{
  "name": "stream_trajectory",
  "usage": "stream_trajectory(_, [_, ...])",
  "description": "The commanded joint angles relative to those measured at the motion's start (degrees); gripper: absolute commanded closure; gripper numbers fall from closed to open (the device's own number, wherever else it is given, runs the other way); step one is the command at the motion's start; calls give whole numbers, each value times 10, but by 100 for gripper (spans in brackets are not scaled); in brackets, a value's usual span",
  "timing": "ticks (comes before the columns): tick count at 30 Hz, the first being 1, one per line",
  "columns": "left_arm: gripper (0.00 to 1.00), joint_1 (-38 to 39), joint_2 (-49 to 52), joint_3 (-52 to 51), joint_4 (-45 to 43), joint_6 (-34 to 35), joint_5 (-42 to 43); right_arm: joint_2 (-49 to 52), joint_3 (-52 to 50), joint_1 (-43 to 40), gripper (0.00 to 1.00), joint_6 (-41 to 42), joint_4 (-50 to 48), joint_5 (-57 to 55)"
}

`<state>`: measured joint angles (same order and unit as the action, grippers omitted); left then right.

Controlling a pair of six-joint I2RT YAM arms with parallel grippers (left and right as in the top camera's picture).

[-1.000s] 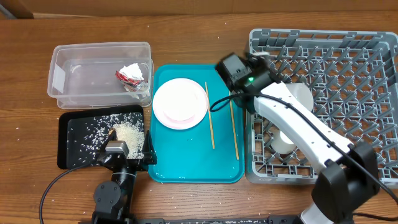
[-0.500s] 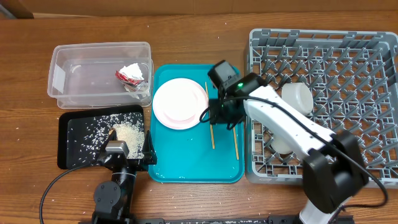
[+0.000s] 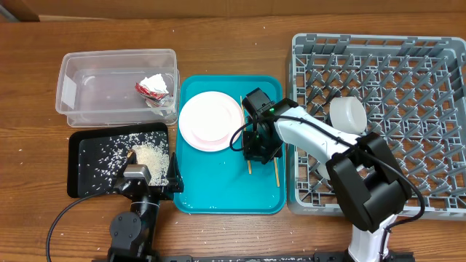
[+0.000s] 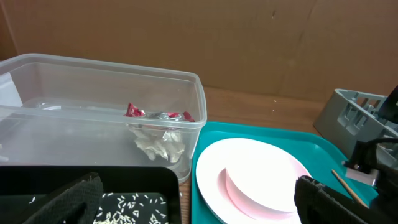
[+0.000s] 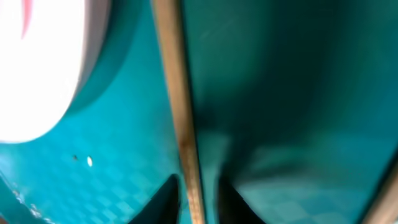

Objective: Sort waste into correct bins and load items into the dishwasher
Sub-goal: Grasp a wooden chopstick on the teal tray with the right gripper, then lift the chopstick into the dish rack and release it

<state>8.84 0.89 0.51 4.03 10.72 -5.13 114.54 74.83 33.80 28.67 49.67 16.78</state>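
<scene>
My right gripper (image 3: pixel 259 149) is low on the teal tray (image 3: pixel 218 185), its open fingertips (image 5: pixel 199 200) straddling the left wooden chopstick (image 5: pixel 177 106), close on both sides. The other chopstick (image 3: pixel 275 171) lies just to its right. The pale-pink plate (image 3: pixel 211 120) sits on the tray's left part and also shows in the left wrist view (image 4: pixel 252 174). The clear tub (image 3: pixel 116 52) holds the red-and-silver wrapper (image 4: pixel 155 114) and the white tissue (image 4: pixel 161 143). The black tray (image 3: pixel 91 149) holds rice (image 3: pixel 149 155). My left gripper (image 4: pixel 205 205) is open and empty.
The grey dish rack (image 3: pixel 408 51) stands at the right with the pale bowl (image 3: pixel 348 114) in it and the white cup (image 3: pixel 331 169) partly behind my right arm. The left arm's base sits at the table's front edge.
My right arm has swung left from over the rack's edge and come down onto the teal tray over the left chopstick. The left arm has not moved.
</scene>
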Motion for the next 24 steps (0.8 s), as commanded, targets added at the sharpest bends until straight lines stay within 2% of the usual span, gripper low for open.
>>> stream_trajectory(1, [0, -5, -6, -2, -2, 6, 3, 21, 3, 3, 91, 1, 3, 2])
stream_trajectory(3, [0, -5, -6, -2, -2, 6, 3, 17, 16, 3, 96, 1, 15, -5])
stream_trajectory(13, [0, -5, -6, -2, -2, 6, 3, -89, 96, -3, 96, 18, 92, -123])
stream_trajectory(19, [0, -5, -6, -2, -2, 6, 3, -188, 107, -49, 96, 17, 116, -204])
stream_trajectory(21, [0, -5, -6, -2, -2, 6, 3, -202, 107, -73, 96, 9, 134, -233])
stream_trajectory(24, [0, -5, -6, -2, -2, 6, 3, -200, 105, -116, 96, -55, 150, -242])
